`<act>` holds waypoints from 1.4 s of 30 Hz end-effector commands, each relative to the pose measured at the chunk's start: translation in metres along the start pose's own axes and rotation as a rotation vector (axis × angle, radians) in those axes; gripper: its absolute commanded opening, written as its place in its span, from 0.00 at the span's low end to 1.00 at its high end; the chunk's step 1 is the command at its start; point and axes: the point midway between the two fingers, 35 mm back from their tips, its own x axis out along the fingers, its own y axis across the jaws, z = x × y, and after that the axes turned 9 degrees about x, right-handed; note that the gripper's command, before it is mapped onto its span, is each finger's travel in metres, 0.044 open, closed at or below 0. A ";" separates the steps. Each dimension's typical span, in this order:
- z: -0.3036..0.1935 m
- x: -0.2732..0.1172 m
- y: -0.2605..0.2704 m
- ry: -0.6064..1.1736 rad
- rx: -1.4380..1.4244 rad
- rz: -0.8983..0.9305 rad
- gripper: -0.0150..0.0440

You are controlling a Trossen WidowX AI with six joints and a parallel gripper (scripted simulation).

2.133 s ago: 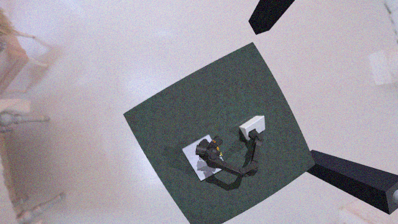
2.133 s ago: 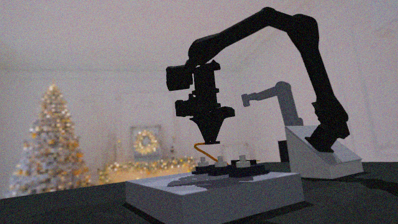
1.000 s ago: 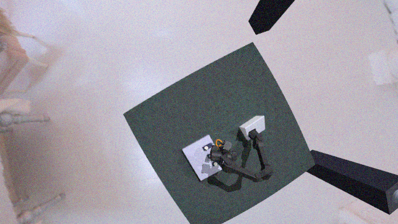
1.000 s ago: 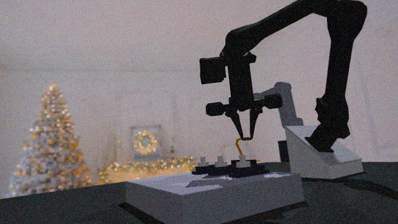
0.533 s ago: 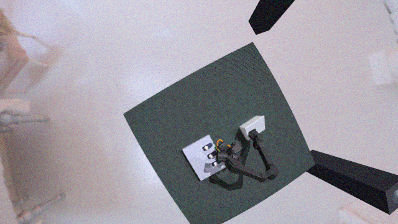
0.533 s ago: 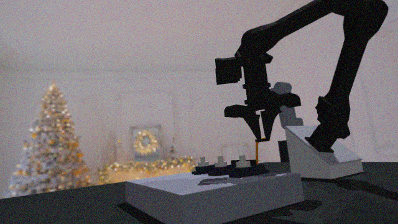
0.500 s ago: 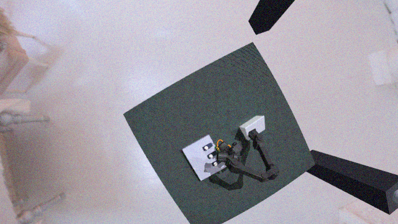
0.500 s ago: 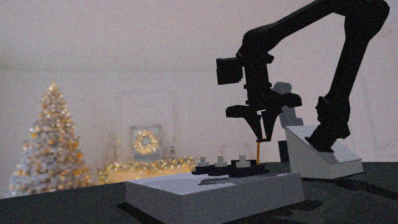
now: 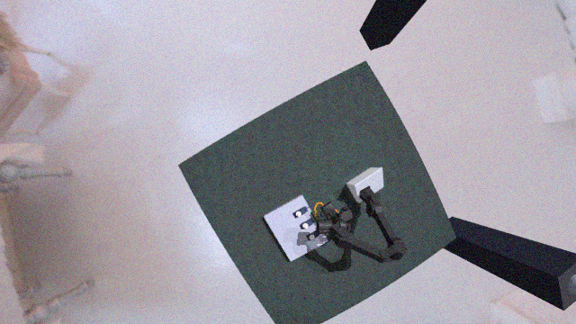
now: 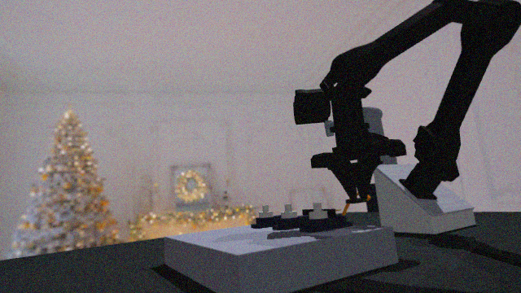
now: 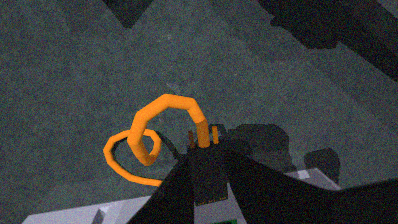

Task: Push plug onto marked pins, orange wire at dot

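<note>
The gripper (image 9: 335,217) (image 10: 358,199) (image 11: 206,160) points downward, its fingers nearly together and closed on the plug (image 10: 357,200) (image 11: 210,177), a small dark block. The plug is raised above the dark green table top (image 9: 292,148) (image 10: 448,252) (image 11: 75,75), at the fingertips and beside the holder (image 9: 283,225) (image 10: 285,254) (image 11: 75,212), on the side nearer the wedge-shaped pale base (image 9: 375,179) (image 10: 388,203).

From the plug's end, an orange wire (image 9: 319,204) (image 10: 346,209) (image 11: 167,101) rises and curls into loops just beside the fingertips. Two short orange-brown stubs flank it where it leaves the plug.

Beside the gripper, the holder carries three dark servo bodies, each with a pale round hub: one (image 9: 298,213), a middle one (image 9: 305,225) and a third (image 9: 311,236). The black arm (image 9: 360,247) (image 10: 407,37) bends high above the gripper and descends to its base. Between the fingers, below the plug in the wrist view, shows a small green patch (image 11: 225,221). The marked pins cannot be made out, nor can the plug's alignment with them; the plug is apart from the holder.
</note>
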 end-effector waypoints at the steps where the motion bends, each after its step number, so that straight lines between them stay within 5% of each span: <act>1: 0.002 0.012 -0.001 0.001 0.015 -0.006 0.25; 42: -0.048 0.010 -0.009 0.004 0.013 -0.007 0.25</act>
